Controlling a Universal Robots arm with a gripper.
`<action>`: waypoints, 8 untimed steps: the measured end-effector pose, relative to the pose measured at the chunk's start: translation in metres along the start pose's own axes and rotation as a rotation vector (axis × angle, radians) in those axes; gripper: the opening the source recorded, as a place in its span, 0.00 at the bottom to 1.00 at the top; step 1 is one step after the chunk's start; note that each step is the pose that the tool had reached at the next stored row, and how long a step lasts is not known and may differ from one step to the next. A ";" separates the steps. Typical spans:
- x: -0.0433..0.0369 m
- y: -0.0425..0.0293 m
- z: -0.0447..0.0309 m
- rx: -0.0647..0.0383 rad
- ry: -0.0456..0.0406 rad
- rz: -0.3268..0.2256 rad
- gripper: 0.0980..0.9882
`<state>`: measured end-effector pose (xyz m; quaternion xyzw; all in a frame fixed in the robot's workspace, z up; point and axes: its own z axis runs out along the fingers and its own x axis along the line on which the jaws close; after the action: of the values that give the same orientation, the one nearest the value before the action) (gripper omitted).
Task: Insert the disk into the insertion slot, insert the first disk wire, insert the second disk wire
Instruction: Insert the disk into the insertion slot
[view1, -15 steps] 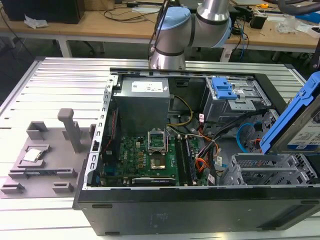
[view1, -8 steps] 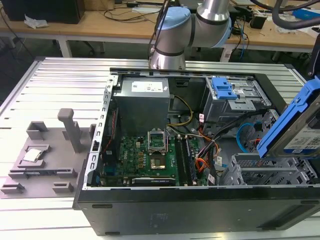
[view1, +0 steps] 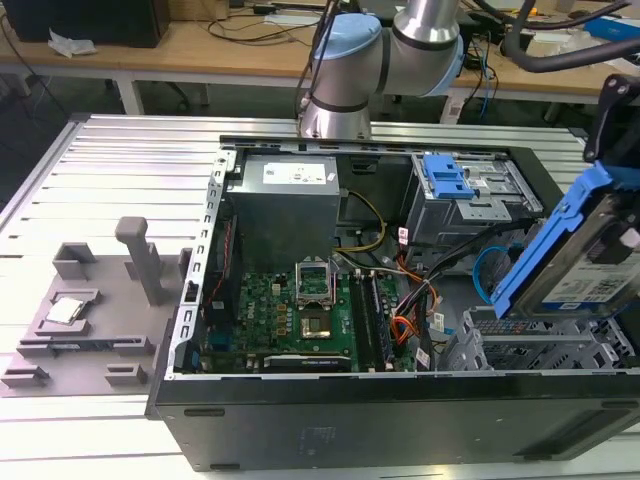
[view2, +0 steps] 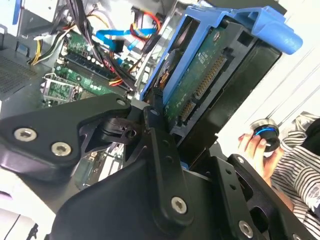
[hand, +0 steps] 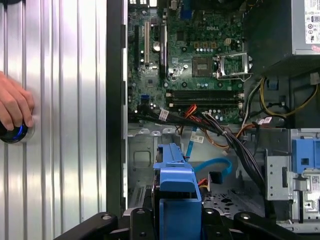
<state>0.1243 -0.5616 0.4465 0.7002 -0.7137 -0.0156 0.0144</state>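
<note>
The claw (hand: 176, 222) was closed on the disk (view1: 585, 270), with black fingers (view2: 159, 131) on either side of its bright blue plastic frame. The drive hung steeply tilted at about three o'clock in the exterior view. It was above and apart from the insertion slot (view1: 520, 350), which lay at roughly six o'clock from it and had nothing in it. In the second wrist view the disk (view2: 215, 75) showed its green circuit board and a row of fine connector pins. That bare side would likely scrape if it met sheet metal. At this tilt, a corner of the frame might catch the slot's thin perforated rim and jam. The smooth plastic could also slip between the hard fingers if it were pushed at an angle. A glossy blue data cable (hand: 215, 164) and a bundle of wires (hand: 235, 145) in black, orange and red sleeving curled close by. Either could be pinched under the drive. At about ten o'clock from the disk stood the taller bay (view1: 480, 205), made of dull grey stamped steel, with a ribbed blue clip (view1: 445, 175) on top. The green motherboard (view1: 290, 310) lay at nine o'clock from the slot, inside the matt black case (view1: 380, 425). Around the case stretched the ribbed aluminium table (view1: 130, 170). A person's hand (hand: 14, 107) rested there on a round knob (hand: 12, 132) with a glowing blue ring.
</note>
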 end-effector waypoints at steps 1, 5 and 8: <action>0.0000 0.0014 0.0015 0.000 -0.0002 0.001 0.29; 0.0000 0.0038 0.0063 0.000 -0.0042 0.009 0.29; 0.0000 0.0038 0.0096 0.000 -0.0078 0.014 0.29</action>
<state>0.1201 -0.5616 0.4370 0.6953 -0.7184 -0.0182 0.0118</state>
